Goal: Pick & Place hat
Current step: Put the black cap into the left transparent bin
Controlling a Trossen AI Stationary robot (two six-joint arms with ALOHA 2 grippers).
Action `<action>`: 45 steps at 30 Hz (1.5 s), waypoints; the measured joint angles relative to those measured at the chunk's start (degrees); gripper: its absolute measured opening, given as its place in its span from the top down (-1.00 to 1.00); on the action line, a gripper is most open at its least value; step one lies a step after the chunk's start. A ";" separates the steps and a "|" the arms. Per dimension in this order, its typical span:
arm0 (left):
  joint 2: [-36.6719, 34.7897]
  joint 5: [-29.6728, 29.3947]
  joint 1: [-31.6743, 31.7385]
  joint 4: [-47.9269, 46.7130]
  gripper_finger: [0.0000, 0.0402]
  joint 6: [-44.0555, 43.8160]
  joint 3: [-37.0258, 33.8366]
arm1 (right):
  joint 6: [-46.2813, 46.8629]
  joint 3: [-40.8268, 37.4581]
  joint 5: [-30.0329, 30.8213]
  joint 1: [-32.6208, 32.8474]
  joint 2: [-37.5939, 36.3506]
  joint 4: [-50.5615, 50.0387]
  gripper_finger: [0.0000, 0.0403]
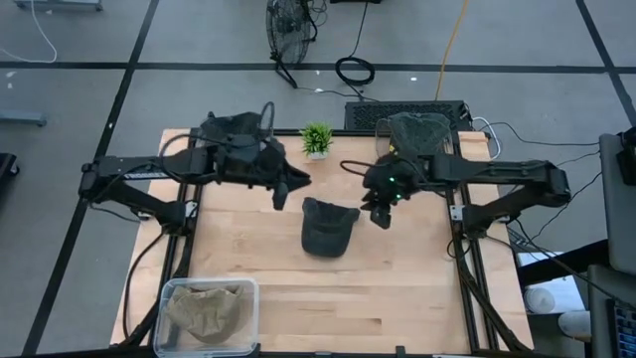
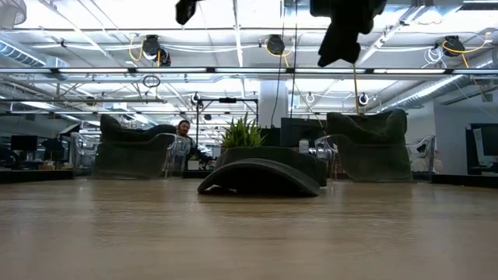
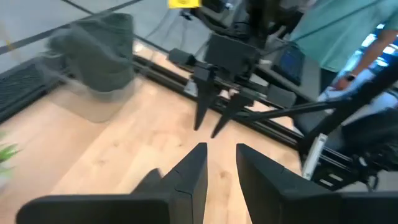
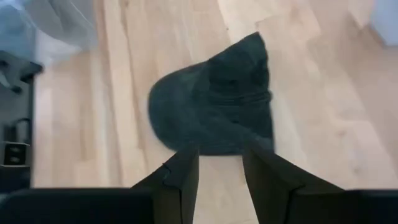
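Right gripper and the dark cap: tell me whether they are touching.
Apart. The low view shows it: the right gripper hangs high above the table, with clear air between its fingers and the dark cap lying flat on the wood.

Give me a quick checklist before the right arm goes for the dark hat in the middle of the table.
1. Dark hat lies flat on the table, free of both arms: ok.
2. Right gripper is beside the hat, raised off the table: ok.
3. Right jaws parted, nothing between them: ok.
4. Hat sits just ahead of the right jaws in the right wrist view: ok.
5. Left gripper is raised and off the hat: ok.
6. Clear bin has room for another hat: cannot tell.
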 joint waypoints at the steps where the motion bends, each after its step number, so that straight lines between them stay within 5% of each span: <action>1: 0.57 0.66 -0.33 1.00 0.54 0.07 0.00 | 1.55 -0.95 0.12 0.52 -1.10 0.06 0.46; 5: 3.30 2.94 -0.53 0.99 0.54 1.82 3.71 | 7.32 -4.50 1.82 2.01 -5.42 -0.07 0.51; 14: 12.11 3.60 -0.12 -21.11 0.54 15.19 19.73 | 13.69 -11.15 4.42 3.22 -13.20 3.87 0.56; 32: 26.89 9.26 -0.35 -30.20 0.51 25.52 20.72 | 13.35 -12.84 4.26 3.22 -15.68 3.82 0.56; 45: 36.16 13.02 -0.67 -32.75 -0.33 27.08 20.72 | 13.86 -12.84 2.41 3.23 -15.70 1.18 0.56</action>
